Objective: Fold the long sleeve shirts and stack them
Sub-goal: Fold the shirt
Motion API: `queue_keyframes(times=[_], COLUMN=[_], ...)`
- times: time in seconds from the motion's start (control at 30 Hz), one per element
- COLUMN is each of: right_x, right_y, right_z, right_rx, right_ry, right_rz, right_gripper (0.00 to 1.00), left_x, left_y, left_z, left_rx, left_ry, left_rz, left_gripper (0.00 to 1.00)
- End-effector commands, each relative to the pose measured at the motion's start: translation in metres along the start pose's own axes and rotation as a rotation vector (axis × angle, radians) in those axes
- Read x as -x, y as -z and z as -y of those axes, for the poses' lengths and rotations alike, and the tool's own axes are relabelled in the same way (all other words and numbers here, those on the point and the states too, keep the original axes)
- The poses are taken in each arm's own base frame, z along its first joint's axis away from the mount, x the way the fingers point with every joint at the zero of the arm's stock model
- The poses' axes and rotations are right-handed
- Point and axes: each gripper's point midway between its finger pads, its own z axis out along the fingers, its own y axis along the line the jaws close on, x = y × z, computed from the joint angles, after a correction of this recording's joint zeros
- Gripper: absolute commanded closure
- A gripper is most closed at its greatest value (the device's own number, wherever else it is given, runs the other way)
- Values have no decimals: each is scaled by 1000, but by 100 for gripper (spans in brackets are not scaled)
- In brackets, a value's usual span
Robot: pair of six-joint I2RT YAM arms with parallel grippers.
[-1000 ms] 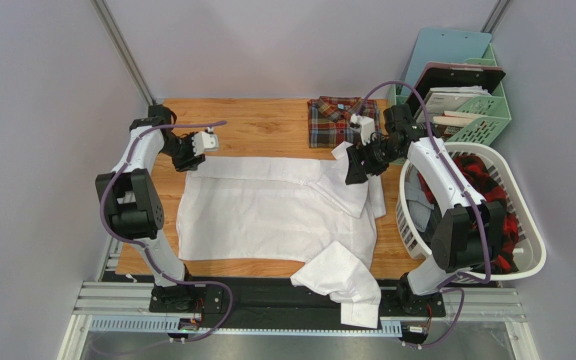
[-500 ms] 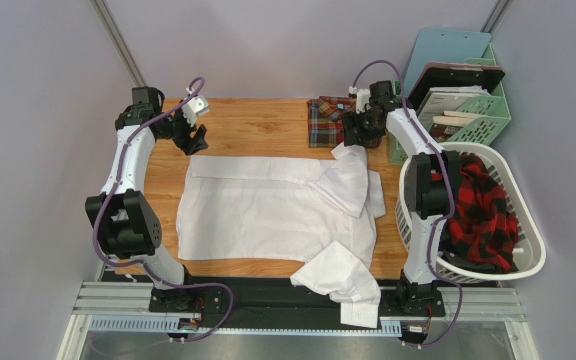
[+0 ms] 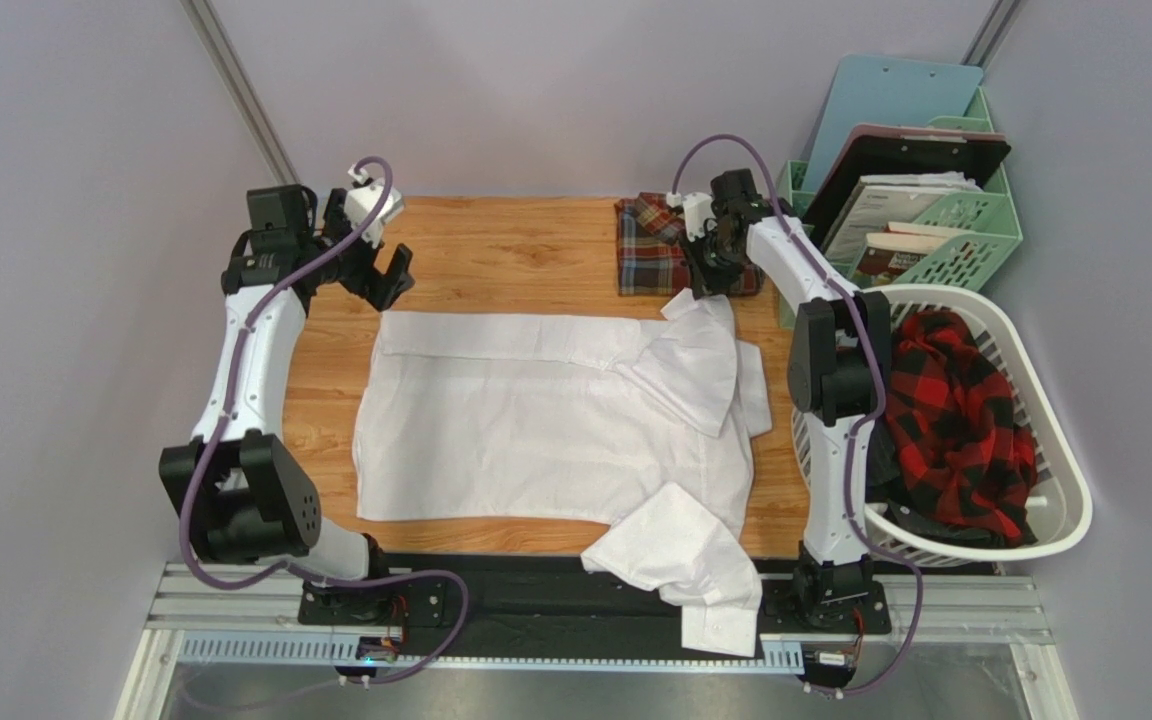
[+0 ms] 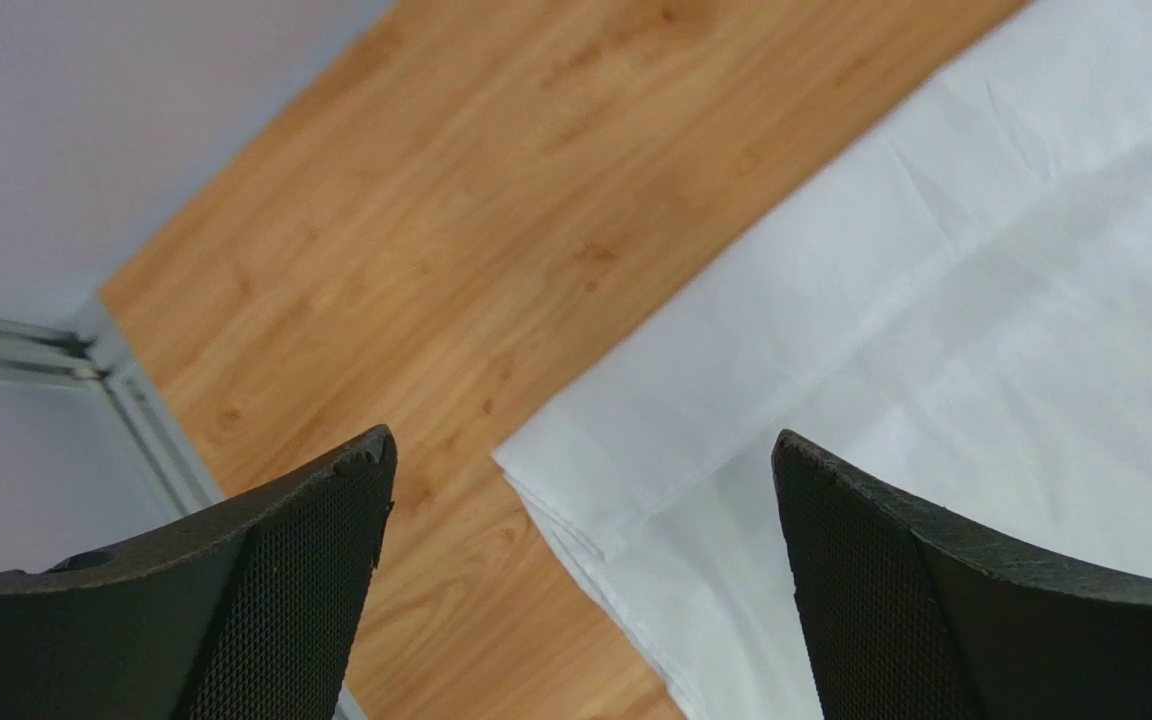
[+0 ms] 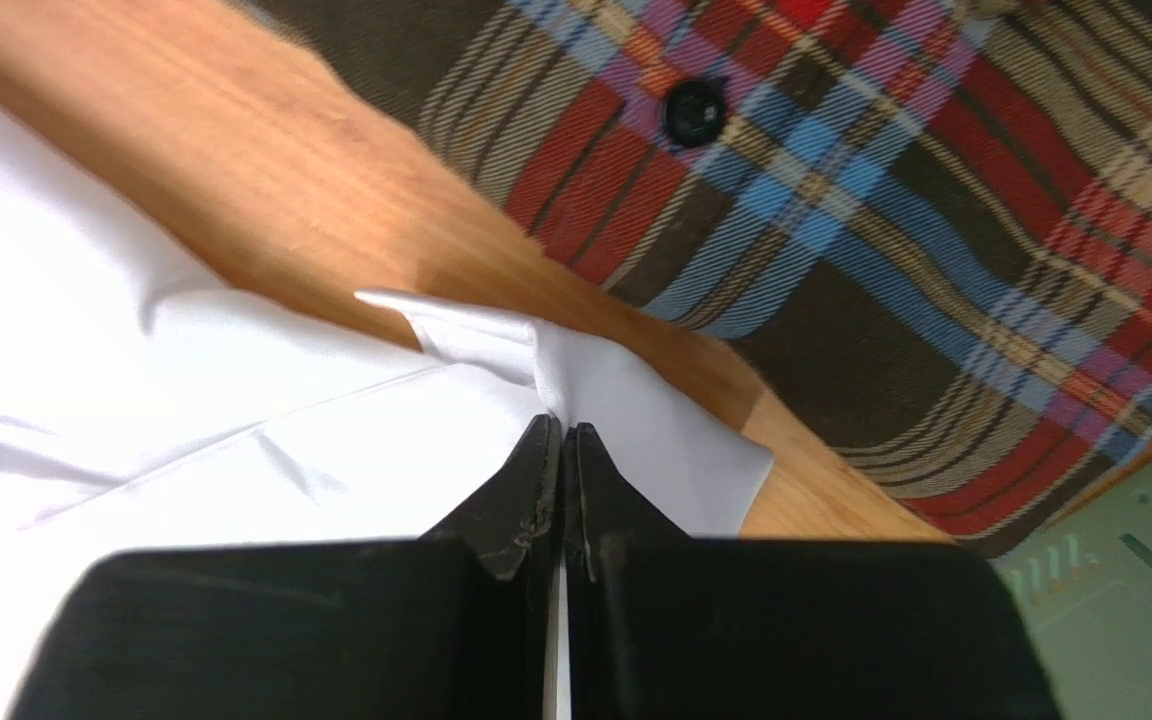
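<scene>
The white long sleeve shirt (image 3: 537, 420) lies spread across the wooden table, with one sleeve (image 3: 687, 578) hanging over the front edge. The plaid long sleeve shirt (image 3: 657, 248) lies folded at the back of the table. My left gripper (image 3: 387, 278) hovers open above the white shirt's back left corner (image 4: 537, 458); its fingers (image 4: 282, 578) hold nothing. My right gripper (image 3: 705, 288) is shut on a raised fold of the white shirt (image 5: 642, 413) at its back right corner, right beside the plaid shirt (image 5: 913, 225).
A white laundry basket (image 3: 1056, 525) with a red and black checked garment (image 3: 973, 420) stands at the right edge. A green organiser (image 3: 988, 248) with books and boards stands at the back right. Grey walls close in the left side and the back.
Both arms have reached toward the back. My left gripper opened wide over the back left corner. My right gripper moved to the white shirt's back right corner and shut on the cloth.
</scene>
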Motion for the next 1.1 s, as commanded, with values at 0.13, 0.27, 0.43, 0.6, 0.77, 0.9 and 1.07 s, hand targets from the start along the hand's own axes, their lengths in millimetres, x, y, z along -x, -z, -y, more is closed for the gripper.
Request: queue_keyframes(times=[0.13,0.27,0.43,0.6,0.77,0.9,1.07], right_x=[72,83,69,60,51,45,36], right_y=[150,204,227,243,250,256,262], right_z=[-102,-146,-189,-205,-213,-219,-224], right_rx=[410,548,719,774,808,852,874], right_ry=[-1,19,3,13,-29,-76,-109], right_rz=[400,546,574,600,586,569,558], right_gripper=[100,100,100,100,100,100,100], left_x=[102,101,97,94,105,122,140], left_y=[57,57,41,21,0,-16,-20], left_z=[11,63,150,229,248,284,285], left_rx=[48,-214,-327,-409,-204,-137,-31], left_ry=[-52,42,-70,-182,-196,-215,-170], left_rz=[340,375,454,520,603,665,688], left_gripper=[1,1,1,1,1,1,1])
